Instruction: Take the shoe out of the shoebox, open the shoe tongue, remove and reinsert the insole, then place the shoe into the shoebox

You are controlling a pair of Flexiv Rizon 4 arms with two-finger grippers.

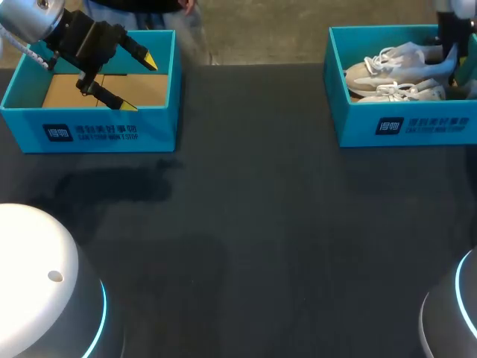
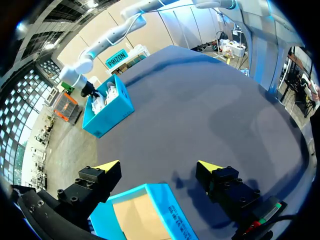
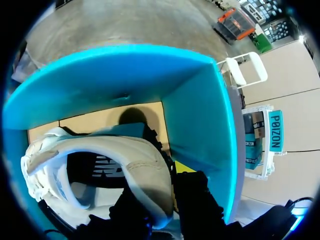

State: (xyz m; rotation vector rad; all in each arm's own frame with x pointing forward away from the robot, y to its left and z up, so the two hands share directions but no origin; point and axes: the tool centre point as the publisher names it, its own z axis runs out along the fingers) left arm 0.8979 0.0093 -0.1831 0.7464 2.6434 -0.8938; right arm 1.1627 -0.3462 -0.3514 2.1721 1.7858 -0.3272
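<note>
shoe sitting in the box, right fingers on its heel

the shoe (image 3: 90, 170) is seen lying inside the right shoebox (image 1: 402, 123), which fits either just being lifted out or just put back. its heel collar looks clamped between the right gripper (image 3: 167, 187) fingers. the left gripper (image 1: 138, 82) is held over the other shoebox (image 1: 89, 130), fingers spread wide, nothing between them.

Between the two blue boxes, the left box (image 1: 97, 127) and the right box (image 1: 406, 123), the dark bench (image 1: 246, 224) lies open. Shoes (image 1: 395, 78) crowd the right box, its walls close around them.
</note>
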